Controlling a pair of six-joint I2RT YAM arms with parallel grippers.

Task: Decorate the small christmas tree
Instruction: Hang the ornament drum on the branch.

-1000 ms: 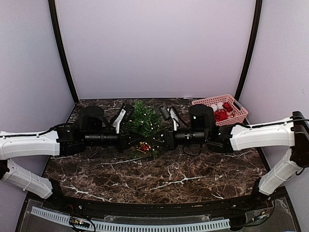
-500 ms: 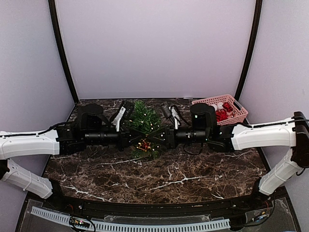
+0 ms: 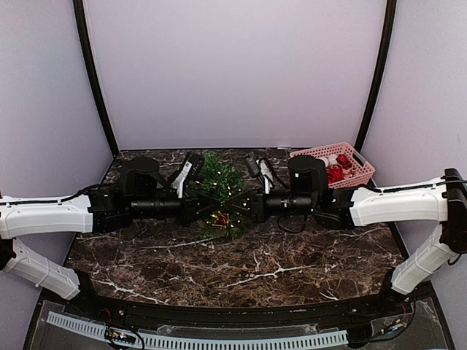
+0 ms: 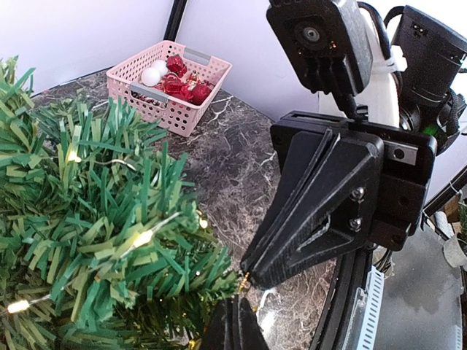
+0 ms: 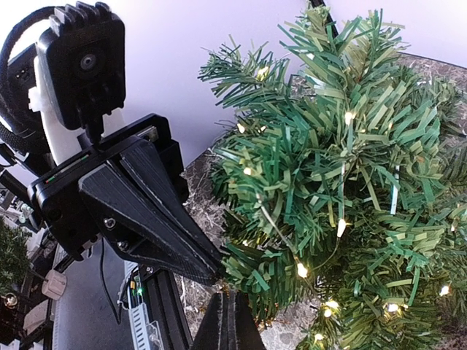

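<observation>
on the table [image 3: 255, 270], the small christmas tree [image 3: 217, 177] stands back centre. our left gripper [image 3: 210, 210] and right gripper [image 3: 236, 208] meet tip to tip at its near branches, both pinched shut, we judge to settle the red ornament [image 3: 219, 218] hanging there

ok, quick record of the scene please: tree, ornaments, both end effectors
tree: small christmas tree, back centre of the marble table, lights on
left end effector: shut, tip at the tree's near side
right end effector: shut, tip facing the left one, close to it
red ornament: on the tree's near side, just below both tips
held: cannot tell if either tip pinches anything
pink basket: back right, holds red and white ornaments
</observation>
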